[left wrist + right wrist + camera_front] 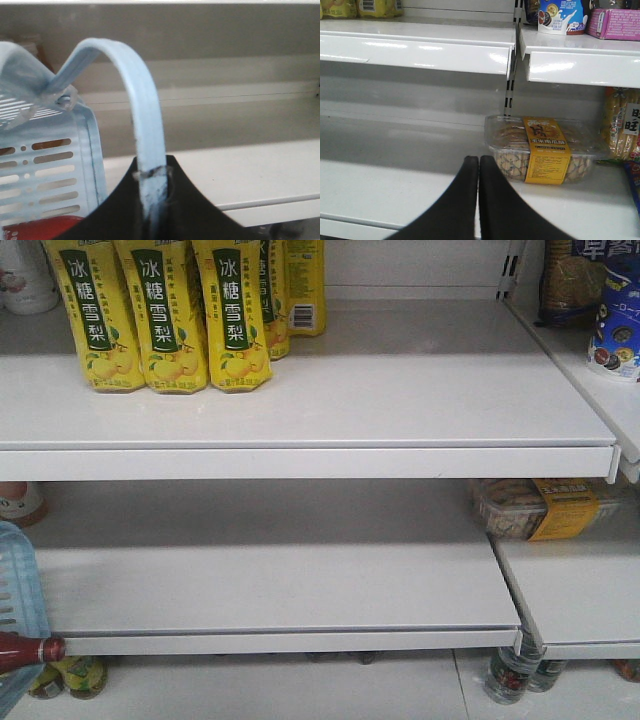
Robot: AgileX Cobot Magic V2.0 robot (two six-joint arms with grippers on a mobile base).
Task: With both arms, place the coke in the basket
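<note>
My left gripper [152, 175] is shut on one thin handle of the light blue basket [47, 165], which hangs at the left in the left wrist view. Low down at the basket's slotted wall shows a red patch, probably the coke [40, 227]. In the front view only a strip of the basket [15, 580] shows at the left edge, with the coke's red body and narrow end [30, 650] lying sideways at its lower part. My right gripper [478, 160] is shut with nothing in it, in front of the lower shelf.
Yellow pear-drink bottles [165, 315] stand on the upper shelf [400, 400]. A clear biscuit box with a yellow label [545, 150] lies on the lower right shelf, just right of my right gripper. More bottles [515, 670] stand under the lower shelf [280, 585].
</note>
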